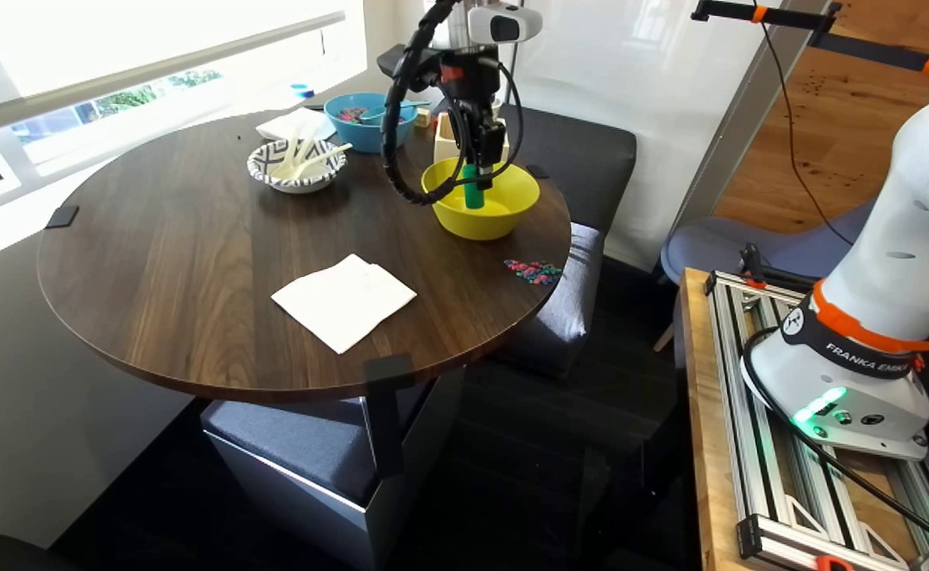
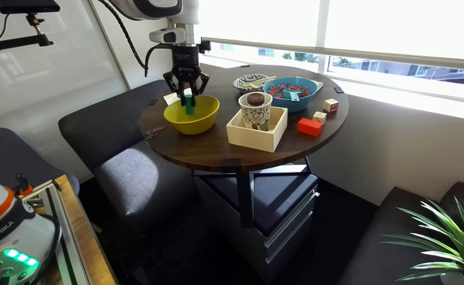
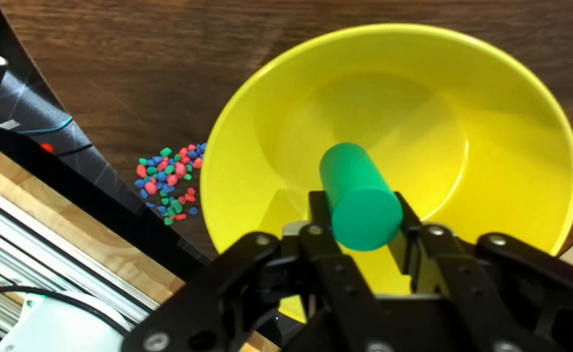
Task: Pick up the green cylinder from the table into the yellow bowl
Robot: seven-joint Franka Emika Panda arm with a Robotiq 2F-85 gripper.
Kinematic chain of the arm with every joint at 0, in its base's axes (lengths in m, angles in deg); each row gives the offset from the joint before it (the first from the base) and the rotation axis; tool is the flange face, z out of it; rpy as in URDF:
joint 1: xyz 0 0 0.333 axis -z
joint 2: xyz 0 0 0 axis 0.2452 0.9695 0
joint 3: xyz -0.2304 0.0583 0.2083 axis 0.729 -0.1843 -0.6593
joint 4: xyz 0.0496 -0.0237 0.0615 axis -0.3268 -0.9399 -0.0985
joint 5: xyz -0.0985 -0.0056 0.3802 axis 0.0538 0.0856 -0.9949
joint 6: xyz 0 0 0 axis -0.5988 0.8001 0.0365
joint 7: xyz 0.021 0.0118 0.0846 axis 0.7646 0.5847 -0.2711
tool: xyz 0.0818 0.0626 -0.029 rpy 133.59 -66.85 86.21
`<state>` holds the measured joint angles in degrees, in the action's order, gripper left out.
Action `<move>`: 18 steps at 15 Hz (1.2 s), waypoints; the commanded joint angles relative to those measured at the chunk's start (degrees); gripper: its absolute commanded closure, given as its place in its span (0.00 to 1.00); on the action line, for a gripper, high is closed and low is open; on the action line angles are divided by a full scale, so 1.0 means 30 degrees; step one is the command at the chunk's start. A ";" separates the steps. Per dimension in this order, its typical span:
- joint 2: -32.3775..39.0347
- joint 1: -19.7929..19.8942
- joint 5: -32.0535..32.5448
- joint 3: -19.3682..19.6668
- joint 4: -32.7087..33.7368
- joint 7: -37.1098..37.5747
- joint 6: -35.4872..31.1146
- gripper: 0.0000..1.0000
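The green cylinder stands upright between the fingers of my gripper in the wrist view. Both black fingers touch its sides, so the gripper is shut on it. The yellow bowl sits beneath on the dark wood table. In both exterior views the cylinder is within the mouth of the yellow bowl, with its lower end below the rim. I cannot tell whether that end touches the bowl's floor. The gripper points straight down above the bowl.
Coloured pebbles lie beside the bowl near the table edge. A wooden box with a paper cup stands near the bowl. A blue bowl, a patterned bowl, a napkin and a red block are also on the table.
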<state>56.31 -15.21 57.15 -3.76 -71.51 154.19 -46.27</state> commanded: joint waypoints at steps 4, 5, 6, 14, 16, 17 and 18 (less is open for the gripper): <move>0.0146 -0.0092 0.1276 -0.0024 -0.0644 0.3333 -0.1205 0.92; 0.0165 -0.0054 0.1127 -0.0026 -0.0635 0.3494 -0.1216 0.43; 0.0175 -0.0048 0.1129 -0.0024 -0.0626 0.3690 -0.1213 0.41; -0.1580 0.0296 0.0774 0.0166 -0.0571 0.4661 -0.0880 0.00; -0.2845 0.0337 0.0346 -0.0001 -0.1077 0.4776 -0.1621 0.00; -0.3466 0.0402 0.0299 -0.0041 -0.1298 0.4763 -0.2311 0.00; -0.1841 0.0512 0.0663 -0.0037 -0.0077 0.4254 -0.1174 0.00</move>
<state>50.73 -14.34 59.12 -3.22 -71.83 166.97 -49.93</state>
